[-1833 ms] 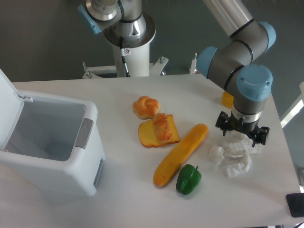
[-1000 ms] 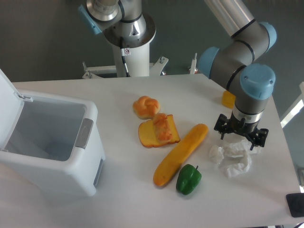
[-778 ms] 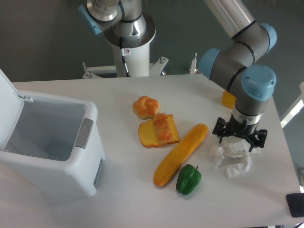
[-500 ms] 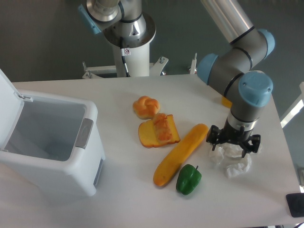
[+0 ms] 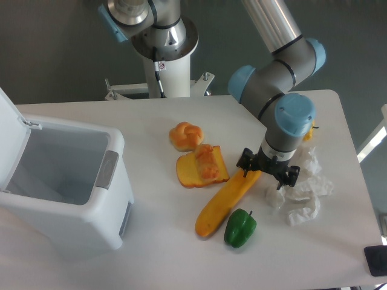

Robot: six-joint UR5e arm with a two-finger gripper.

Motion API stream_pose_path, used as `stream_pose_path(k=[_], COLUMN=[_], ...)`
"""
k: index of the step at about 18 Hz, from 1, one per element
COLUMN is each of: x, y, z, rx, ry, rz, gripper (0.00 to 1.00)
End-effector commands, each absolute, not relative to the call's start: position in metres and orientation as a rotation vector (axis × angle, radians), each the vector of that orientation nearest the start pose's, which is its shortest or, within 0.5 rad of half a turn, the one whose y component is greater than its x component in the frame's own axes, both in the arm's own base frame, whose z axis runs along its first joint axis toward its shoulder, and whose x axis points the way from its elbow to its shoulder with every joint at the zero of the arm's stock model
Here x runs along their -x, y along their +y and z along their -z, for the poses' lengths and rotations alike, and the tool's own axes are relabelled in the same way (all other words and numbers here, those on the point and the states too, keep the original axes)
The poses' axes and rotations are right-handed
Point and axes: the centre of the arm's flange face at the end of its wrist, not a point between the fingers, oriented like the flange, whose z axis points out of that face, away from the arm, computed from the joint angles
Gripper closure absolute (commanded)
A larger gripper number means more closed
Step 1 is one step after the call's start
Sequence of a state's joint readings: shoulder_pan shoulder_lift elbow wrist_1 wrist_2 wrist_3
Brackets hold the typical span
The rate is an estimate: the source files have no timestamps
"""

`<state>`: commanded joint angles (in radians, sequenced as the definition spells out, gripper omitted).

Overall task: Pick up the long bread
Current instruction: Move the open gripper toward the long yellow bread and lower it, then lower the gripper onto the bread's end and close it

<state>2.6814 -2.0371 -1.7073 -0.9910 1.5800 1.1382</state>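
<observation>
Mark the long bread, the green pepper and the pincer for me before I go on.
long bread (image 5: 225, 200), fixed camera view, on the middle of the loaf.
green pepper (image 5: 240, 228), fixed camera view, on its body.
pincer (image 5: 268, 176), fixed camera view, midway between the fingertips, over the loaf's upper end.

arm: I reach in from the far upper middle, silver tube sloping down to the right, then folding back at grey joints with blue caps.
wrist: points straight down, its blue cap facing the camera, right of centre.
gripper (image 5: 268, 173): my black claw hangs low under the wrist, close to the surface, its body spread left to right.
fingers: spread apart, one tip at the left, one at the right, nothing clamped between them.
</observation>
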Motion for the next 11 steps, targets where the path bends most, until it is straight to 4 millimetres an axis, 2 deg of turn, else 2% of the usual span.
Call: stream_pose_path(k=[6, 11], x=[0.489, 0.477], y=[0.387, 0.381], z=[-0.203, -0.188], rx=[3.171, 3.187], ry=[0.12, 0.136], rz=[0.062, 0.114], gripper=[0.0, 0.0])
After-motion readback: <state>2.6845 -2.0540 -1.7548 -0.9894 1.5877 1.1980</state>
